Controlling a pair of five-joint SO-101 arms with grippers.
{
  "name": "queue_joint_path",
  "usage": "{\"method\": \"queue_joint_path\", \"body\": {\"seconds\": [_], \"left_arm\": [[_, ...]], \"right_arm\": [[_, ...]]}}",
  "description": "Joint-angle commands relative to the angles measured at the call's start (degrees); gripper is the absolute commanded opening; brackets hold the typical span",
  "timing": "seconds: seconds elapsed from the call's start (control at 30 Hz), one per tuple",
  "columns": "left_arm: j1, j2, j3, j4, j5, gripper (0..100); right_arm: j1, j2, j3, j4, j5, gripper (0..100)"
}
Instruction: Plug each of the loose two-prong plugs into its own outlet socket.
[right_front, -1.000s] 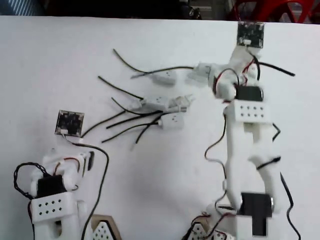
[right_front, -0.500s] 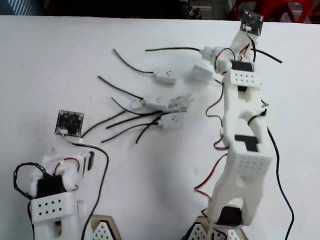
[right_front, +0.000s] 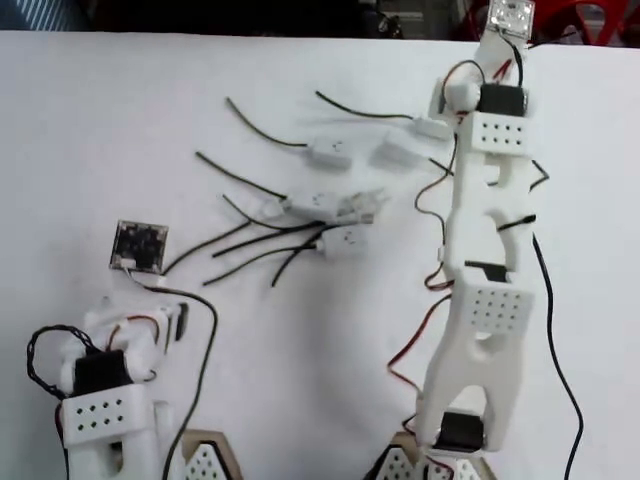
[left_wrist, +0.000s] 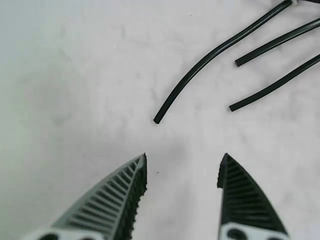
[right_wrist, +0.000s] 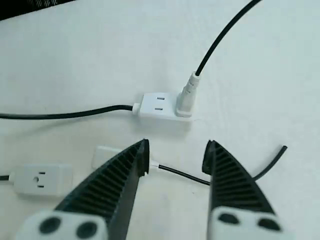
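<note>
My right gripper (right_wrist: 176, 152) is open at the table's far right (right_front: 447, 100). A loose white plug (right_wrist: 106, 155) lies partly behind one finger, and its thin black cord (right_wrist: 225, 177) runs under the gap. In the high view this plug (right_front: 431, 126) lies just beside the gripper. Beyond is a white outlet (right_wrist: 159, 105) with a plug (right_wrist: 186, 95) standing in it, and another outlet (right_wrist: 42, 179) sits apart. More outlets (right_front: 328, 151) (right_front: 340, 241) lie mid-table. My left gripper (left_wrist: 182, 172) is open over bare table near the front left (right_front: 172, 322).
Several black cords (right_front: 255, 245) fan out to the left from the outlets in the middle of the table. Three cord ends (left_wrist: 157, 120) lie just beyond my left fingertips. A small white piece (right_front: 399, 151) rests between the outlets and the right arm.
The right arm has stretched toward the far edge, carrying the loose plug and its cord right and away from the outlets. The left arm has kept still.
</note>
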Motion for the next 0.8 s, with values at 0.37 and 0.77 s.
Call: {"method": "queue_joint_path", "body": {"seconds": [0.37, 0.77], "left_arm": [[-0.5, -0.9, -1.3, -1.4, 0.0, 23], [-0.4, -0.9, -1.3, -1.4, -0.1, 23]], "right_arm": [[-12.4, -1.4, -10.5, 23.5, 18.0, 16.3], [-19.2, -10.2, 13.5, 23.3, 31.9, 16.6]]}}
